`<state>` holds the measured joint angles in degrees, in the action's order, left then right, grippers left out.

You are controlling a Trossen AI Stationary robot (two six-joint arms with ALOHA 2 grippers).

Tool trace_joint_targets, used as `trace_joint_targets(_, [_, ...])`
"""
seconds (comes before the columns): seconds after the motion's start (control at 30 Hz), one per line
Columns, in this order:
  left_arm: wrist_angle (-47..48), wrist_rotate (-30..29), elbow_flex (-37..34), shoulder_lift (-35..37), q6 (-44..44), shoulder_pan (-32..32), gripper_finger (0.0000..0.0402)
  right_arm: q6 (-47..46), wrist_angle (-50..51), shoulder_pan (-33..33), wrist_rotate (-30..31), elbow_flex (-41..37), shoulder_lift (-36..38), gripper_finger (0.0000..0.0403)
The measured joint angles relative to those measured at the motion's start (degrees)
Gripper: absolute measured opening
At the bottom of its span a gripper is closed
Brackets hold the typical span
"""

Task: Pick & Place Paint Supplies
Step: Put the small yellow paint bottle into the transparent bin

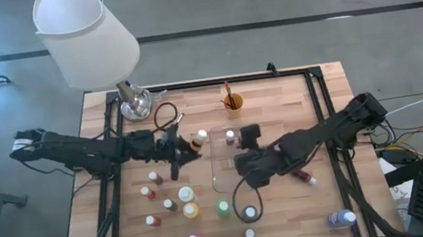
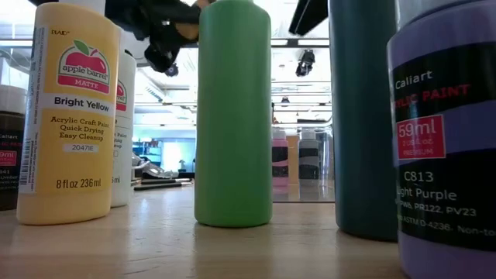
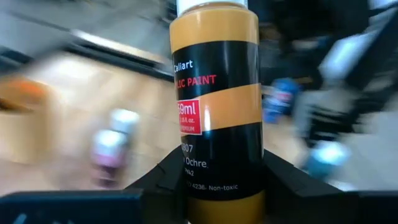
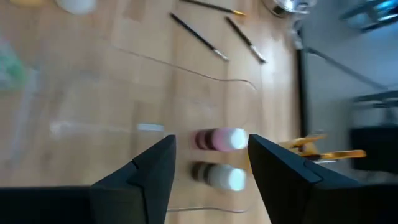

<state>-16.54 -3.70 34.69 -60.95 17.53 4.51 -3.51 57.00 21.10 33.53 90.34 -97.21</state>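
Note:
My left gripper [image 1: 191, 147] is shut on an ochre paint bottle [image 1: 199, 139] with a white cap, held above the table just left of the clear tray [image 1: 221, 184]. My right gripper [image 1: 247, 137] hovers open over the tray's far end, where a pink bottle [image 4: 219, 139] stands upright inside the tray; nothing is between its fingers [image 4: 155, 165]. Several small paint bottles [image 1: 186, 194] stand on the table's near half. Thin brushes [image 4: 199, 37] lie flat on the wood beyond the tray. My left gripper pinches the ochre bottle's lower body [image 3: 217, 183], near its base, between its two fingers [image 3: 283, 180]. The fingers come about level from the table's left and lie along the bottle. The bottle is lifted clear, its white cap [image 3: 211, 5] pointing away from the wrist toward the tray.
A white lamp [image 1: 86, 35] stands at the far left, its metal base [image 1: 135, 103] on the table. An orange cup [image 1: 232, 102] with a brush stands at the far edge. Large yellow [image 2: 68, 116], green [image 2: 232, 116] and purple [image 2: 449, 139] bottles crowd the near edge. A dark rail frames the table.

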Motion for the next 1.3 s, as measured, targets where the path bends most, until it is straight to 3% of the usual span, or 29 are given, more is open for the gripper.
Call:
trace_joint_targets(0.1, [-1.83, -7.34, -0.24, -0.53, -5.17, -0.01, 0.0128, -1.66, -1.34, 0.0, -2.3, -0.34, 2.32, 0.0188])
trace_joint_targets(0.17, [-4.79, -9.26, -0.28, -1.32, -8.69, 0.06, 0.0128, -1.7, -4.01, 0.0, -2.39, -0.95, 4.0, 0.0184])
trace_joint_targets(0.33, [-14.46, -9.38, -0.3, -5.46, -16.61, 0.53, 0.0128, 1.37, -15.55, -0.18, -3.88, -4.22, 8.38, 0.0181])
trace_joint_targets(0.47, [-25.41, -9.64, -0.85, -11.02, -22.36, 1.54, 0.0128, 2.43, -25.59, -1.33, -9.41, -7.74, 12.27, 0.0191])
trace_joint_targets(0.73, [-39.78, -7.98, -0.93, -19.23, -25.76, 1.88, 0.0128, 6.07, -39.72, -2.62, -11.16, -14.15, 16.62, 0.0215])
trace_joint_targets(1.3, [-42.6, -5.97, -0.04, -21.62, -28.67, 2.03, 0.0128, 2.52, -44.13, -8.64, -13.78, -13.75, 14.63, 0.0251])
